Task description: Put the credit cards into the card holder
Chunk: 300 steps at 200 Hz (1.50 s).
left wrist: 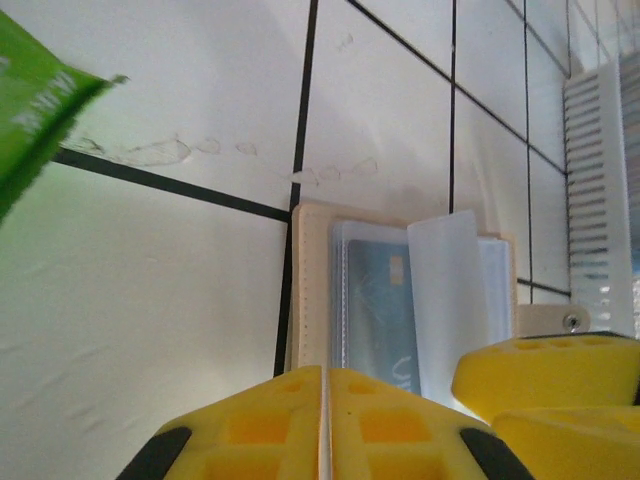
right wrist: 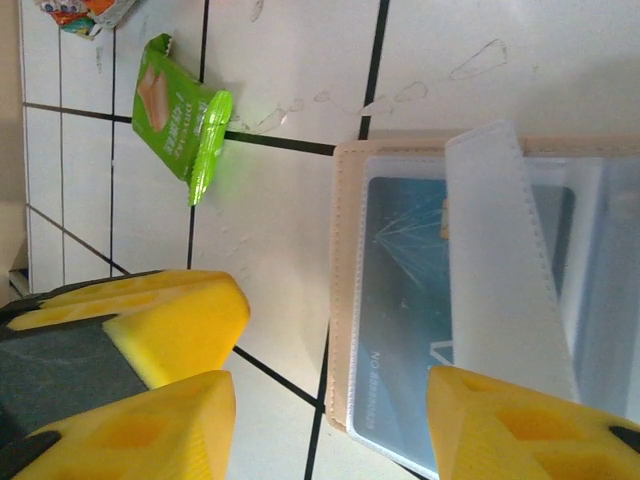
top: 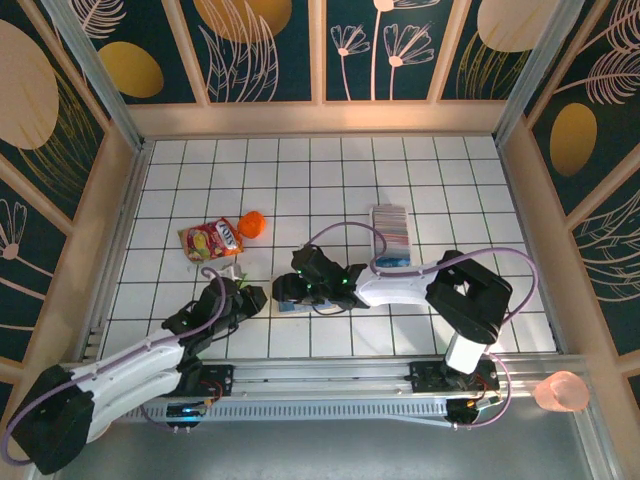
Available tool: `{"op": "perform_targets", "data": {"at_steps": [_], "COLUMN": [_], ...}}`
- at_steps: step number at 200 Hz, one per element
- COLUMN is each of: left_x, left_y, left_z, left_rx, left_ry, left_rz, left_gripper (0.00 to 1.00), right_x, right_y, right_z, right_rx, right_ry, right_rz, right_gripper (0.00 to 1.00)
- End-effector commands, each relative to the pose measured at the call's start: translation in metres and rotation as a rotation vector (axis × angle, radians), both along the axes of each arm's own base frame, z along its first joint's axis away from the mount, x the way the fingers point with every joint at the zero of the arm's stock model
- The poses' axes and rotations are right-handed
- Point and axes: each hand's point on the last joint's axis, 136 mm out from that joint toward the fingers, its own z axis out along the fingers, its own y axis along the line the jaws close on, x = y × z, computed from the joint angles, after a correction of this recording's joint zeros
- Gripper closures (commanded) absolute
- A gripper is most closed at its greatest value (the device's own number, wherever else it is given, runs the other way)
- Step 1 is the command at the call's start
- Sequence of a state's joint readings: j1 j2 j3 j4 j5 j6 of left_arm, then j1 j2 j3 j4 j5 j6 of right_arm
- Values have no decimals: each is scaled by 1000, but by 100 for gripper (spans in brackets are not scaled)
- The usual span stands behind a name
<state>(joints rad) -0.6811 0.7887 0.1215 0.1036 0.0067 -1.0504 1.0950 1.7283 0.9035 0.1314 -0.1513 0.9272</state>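
While the card holder (right wrist: 340, 300) lies open, done: one blue card (right wrist: 400, 300) sleeved inside.
Remaining: credit cards (top: 392, 228) stacked far right.
Left gripper (left wrist: 325, 420): clenched, empty.
Right gripper (right wrist: 335, 370): released.

Beige card holder (right wrist: 343, 300) lies open and flat, roughly central near the tabletop's near edge, with a blue card (right wrist: 405, 300) in its clear sleeves. Other credit cards (top: 391, 232) stand rowed right of centre.

Far tiles (top: 300, 170) open, green packet (right wrist: 180, 125) beside card holder (right wrist: 342, 300)
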Motion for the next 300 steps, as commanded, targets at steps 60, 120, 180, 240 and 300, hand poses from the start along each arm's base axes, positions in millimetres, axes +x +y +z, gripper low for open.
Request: {"op": "perform_targets", "data": {"at_steps": [60,120,180,240,300], "left_x": [-1,0,8,3,2], "left_y": [25,12,-17,-39,-45], "left_z": [14,19,31,20,5], "left_rx": [-59,-72,-28,-16,24], "left_ry": [-33,-51,-57,-5,25], "left_rz": [154,87,-61,-195,-246], "left_gripper": [80,66,60,62,63], "right_x": [13,60,98,42,56], "right_y": [57,23,-92,-174,-253], "right_z": [62,132,217,170,94], "right_rx": [208,220,-113,-653,-1037], "right_ry": [-86,-365,-1005,-1362,-1135], "right_rz": [88,96,176,891,1186], "right_gripper": [47,43,44,21,16]}}
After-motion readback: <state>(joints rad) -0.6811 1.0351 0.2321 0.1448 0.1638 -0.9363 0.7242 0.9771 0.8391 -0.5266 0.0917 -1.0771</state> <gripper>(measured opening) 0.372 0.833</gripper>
